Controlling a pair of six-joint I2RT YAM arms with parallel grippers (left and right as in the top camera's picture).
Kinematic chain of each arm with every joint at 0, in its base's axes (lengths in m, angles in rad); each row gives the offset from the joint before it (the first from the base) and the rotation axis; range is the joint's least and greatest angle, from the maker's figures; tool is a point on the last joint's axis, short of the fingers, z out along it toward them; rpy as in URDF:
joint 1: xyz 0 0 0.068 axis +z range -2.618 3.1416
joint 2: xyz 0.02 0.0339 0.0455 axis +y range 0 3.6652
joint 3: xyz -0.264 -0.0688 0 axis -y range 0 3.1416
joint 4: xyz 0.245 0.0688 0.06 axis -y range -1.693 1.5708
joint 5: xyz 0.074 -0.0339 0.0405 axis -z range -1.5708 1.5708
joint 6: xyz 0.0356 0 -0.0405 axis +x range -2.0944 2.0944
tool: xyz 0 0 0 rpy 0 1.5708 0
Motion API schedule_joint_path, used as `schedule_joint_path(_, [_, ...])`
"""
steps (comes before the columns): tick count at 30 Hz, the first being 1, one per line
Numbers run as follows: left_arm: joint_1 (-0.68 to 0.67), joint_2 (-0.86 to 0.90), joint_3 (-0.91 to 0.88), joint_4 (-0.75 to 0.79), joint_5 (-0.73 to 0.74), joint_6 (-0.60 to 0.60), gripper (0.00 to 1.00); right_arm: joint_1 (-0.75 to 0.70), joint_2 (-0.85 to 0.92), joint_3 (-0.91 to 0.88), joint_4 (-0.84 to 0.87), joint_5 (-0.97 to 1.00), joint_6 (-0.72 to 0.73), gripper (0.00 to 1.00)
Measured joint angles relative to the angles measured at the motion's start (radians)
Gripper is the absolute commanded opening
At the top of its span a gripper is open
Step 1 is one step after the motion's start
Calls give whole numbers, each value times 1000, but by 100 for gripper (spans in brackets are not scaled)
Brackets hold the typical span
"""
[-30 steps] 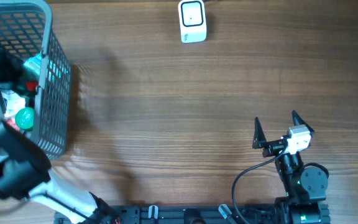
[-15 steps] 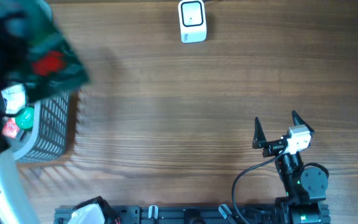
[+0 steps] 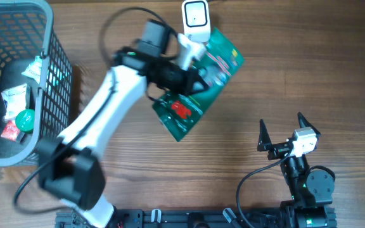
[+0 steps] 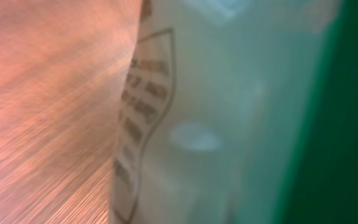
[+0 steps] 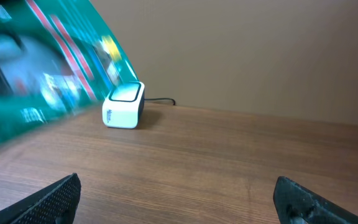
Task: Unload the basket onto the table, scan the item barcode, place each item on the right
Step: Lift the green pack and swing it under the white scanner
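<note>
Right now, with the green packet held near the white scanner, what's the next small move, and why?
Probably move the green packet away from the scanner, down toward the open table. The left arm has its jaws shut on the packet, whose corner only reaches the scanner's near edge in the overhead view. The packet is blurred in both wrist views, so no barcode can be made out.

Green packet and left arm bar the scanner; right tabletop open.
</note>
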Motion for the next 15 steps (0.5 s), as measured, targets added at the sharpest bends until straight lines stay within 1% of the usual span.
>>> schedule_joint_path(5, [-88, 200, -3, 34, 16, 23, 4, 0, 0, 0, 0, 0, 0, 100])
schedule_joint_path(6, [-98, 220, -4, 34, 18, 23, 8, 0, 0, 0, 0, 0, 0, 100])
schedule_joint_path(7, [-109, 237, -5, 35, 19, 23, 31, 0, 0, 0, 0, 0, 0, 100])
schedule_joint_path(8, [-115, 246, -5, 35, 19, 24, 47, 0, 0, 0, 0, 0, 0, 100])
schedule_joint_path(9, [-122, 252, -5, 36, 19, 29, 82, 0, 0, 0, 0, 0, 0, 100])
schedule_joint_path(10, [-134, 256, -5, 40, 18, 34, 100, 0, 0, 0, 0, 0, 0, 100])
schedule_joint_path(15, [-153, 256, -5, 50, 11, 37, 100, 0, 0, 0, 0, 0, 0, 100])
